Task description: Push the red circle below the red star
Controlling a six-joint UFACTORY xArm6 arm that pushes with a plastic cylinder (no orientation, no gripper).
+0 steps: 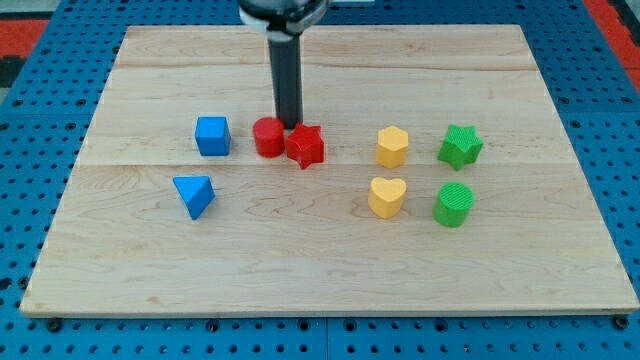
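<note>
The red circle lies on the wooden board, touching the red star on the star's left side. My tip is down just above the two red blocks, at the seam where they meet, close to the circle's upper right edge. The rod rises straight up to the view's top.
A blue cube sits left of the red circle and a blue triangle lies below it. On the right are a yellow hexagon, a yellow heart, a green star and a green circle.
</note>
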